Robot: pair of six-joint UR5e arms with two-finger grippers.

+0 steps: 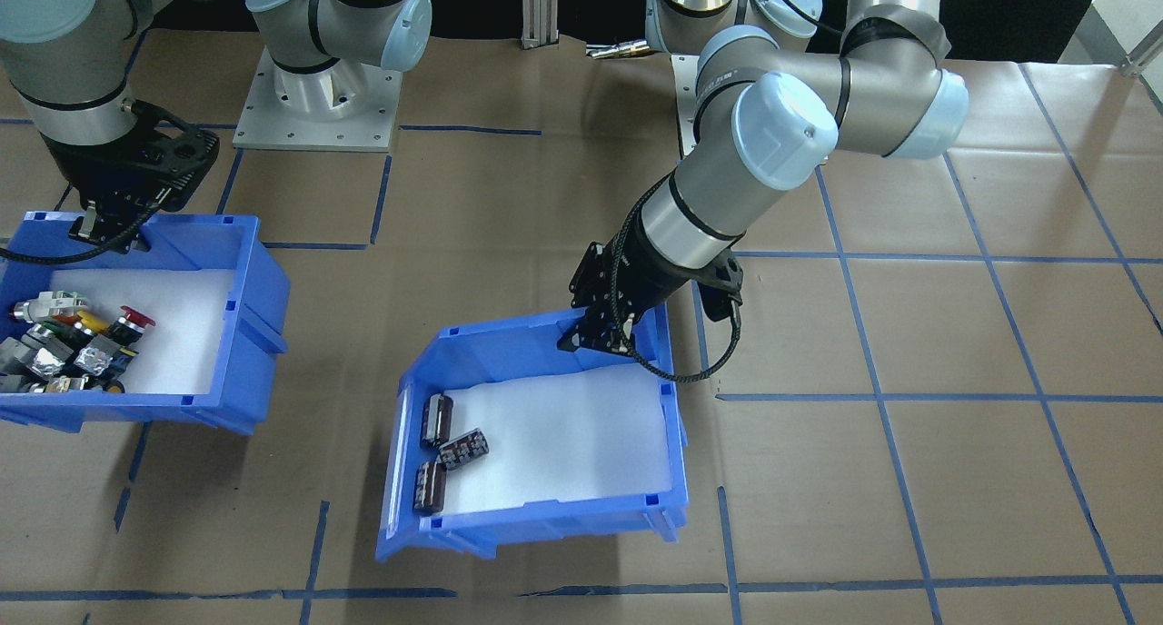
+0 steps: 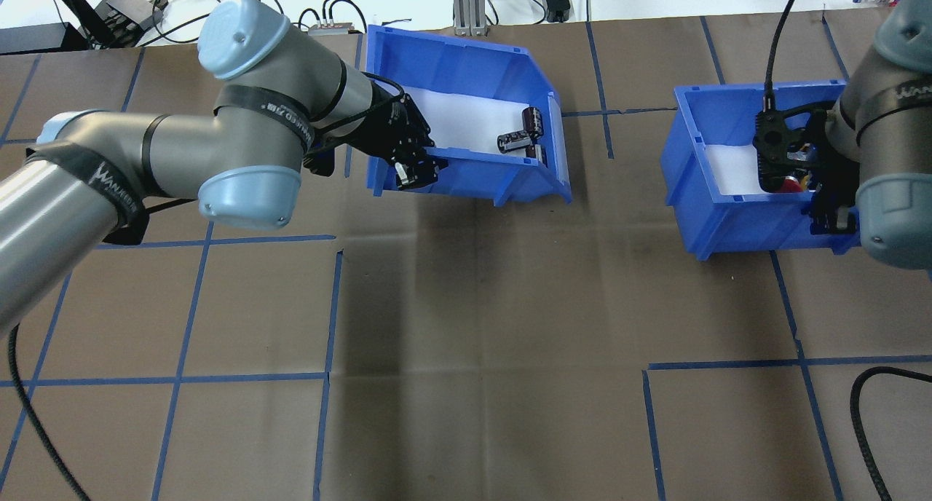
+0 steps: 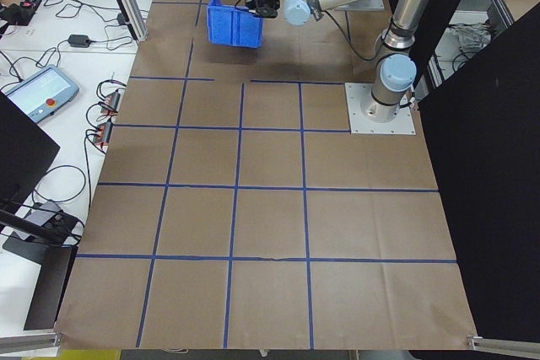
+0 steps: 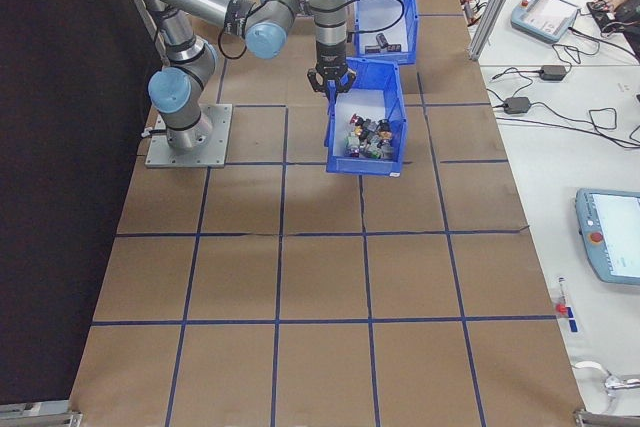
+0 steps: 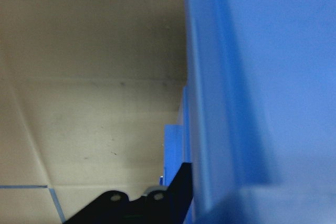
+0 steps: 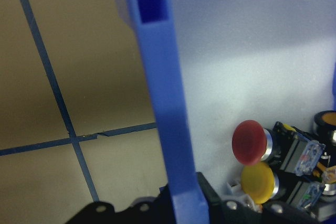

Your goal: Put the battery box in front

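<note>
Two bins, two grips: left end effector (image 1: 595,342) pinches the battery box (image 1: 536,443) rear wall; right end effector (image 1: 95,230) pinches the switch bin (image 1: 136,330). Keep the box level so cells (image 1: 448,452) stay put.

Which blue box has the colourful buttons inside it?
The blue box under the right claw. It holds red, yellow and silver push buttons. The other blue box, by the left claw, holds only three dark round batteries.

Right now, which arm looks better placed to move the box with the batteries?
The left. Its hand is already clamped on the battery box wall, while the right hand is at the other bin.
</note>
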